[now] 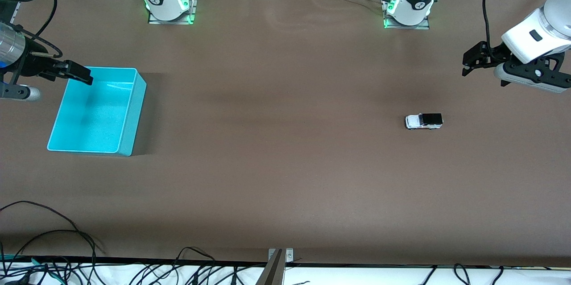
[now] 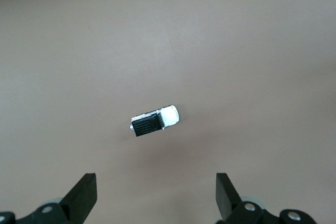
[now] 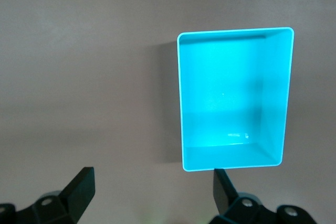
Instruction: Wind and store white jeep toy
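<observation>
The white jeep toy (image 1: pixel 424 121) sits on its wheels on the brown table (image 1: pixel 276 151), in the right-hand part of the front view, a little above the middle. Its black roof faces up and its white hood points toward the right arm's end of the table. Nothing touches it.

The left gripper (image 1: pixel 473 59) hangs in the air at the upper right of that frame, over bare table toward the left arm's end, well apart from the jeep. Its fingers stand wide and hold nothing. In the left wrist view the jeep (image 2: pixel 154 121) lies near the centre of the frame, with the two black fingertips (image 2: pixel 84 192) low at the frame's bottom edge, spread well to either side of it.

The right gripper (image 1: pixel 76 73) hovers at the left edge of the front view, over the upper rim of the turquoise bin (image 1: pixel 134 111), fingers wide and empty too. In the right wrist view the bin (image 3: pixel 286 103) fills the right half of the frame, with nothing inside.

I can read no brand, label or writing on the jeep or the bin.
</observation>
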You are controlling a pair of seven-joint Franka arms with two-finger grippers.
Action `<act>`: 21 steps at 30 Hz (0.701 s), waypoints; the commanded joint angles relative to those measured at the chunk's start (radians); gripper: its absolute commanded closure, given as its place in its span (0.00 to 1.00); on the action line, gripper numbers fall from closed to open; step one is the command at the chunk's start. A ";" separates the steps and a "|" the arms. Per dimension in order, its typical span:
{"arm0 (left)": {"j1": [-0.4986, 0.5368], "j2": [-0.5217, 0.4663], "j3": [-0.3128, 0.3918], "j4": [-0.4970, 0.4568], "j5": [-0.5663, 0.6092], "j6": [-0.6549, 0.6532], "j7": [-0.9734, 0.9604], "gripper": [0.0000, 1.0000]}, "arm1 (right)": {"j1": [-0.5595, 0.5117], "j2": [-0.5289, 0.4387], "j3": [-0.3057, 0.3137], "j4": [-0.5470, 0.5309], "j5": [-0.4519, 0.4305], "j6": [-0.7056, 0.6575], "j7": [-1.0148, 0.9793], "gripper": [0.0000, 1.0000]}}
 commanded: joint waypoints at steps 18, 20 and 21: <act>0.005 0.012 -0.003 0.032 0.023 -0.024 0.019 0.00 | -0.012 0.003 0.012 0.024 0.009 -0.014 0.003 0.00; 0.005 0.012 -0.003 0.033 0.023 -0.024 0.019 0.00 | -0.012 0.003 0.012 0.024 0.009 -0.014 0.003 0.00; 0.003 0.012 -0.003 0.033 0.023 -0.024 0.019 0.00 | -0.012 0.003 0.012 0.024 0.009 -0.014 0.003 0.00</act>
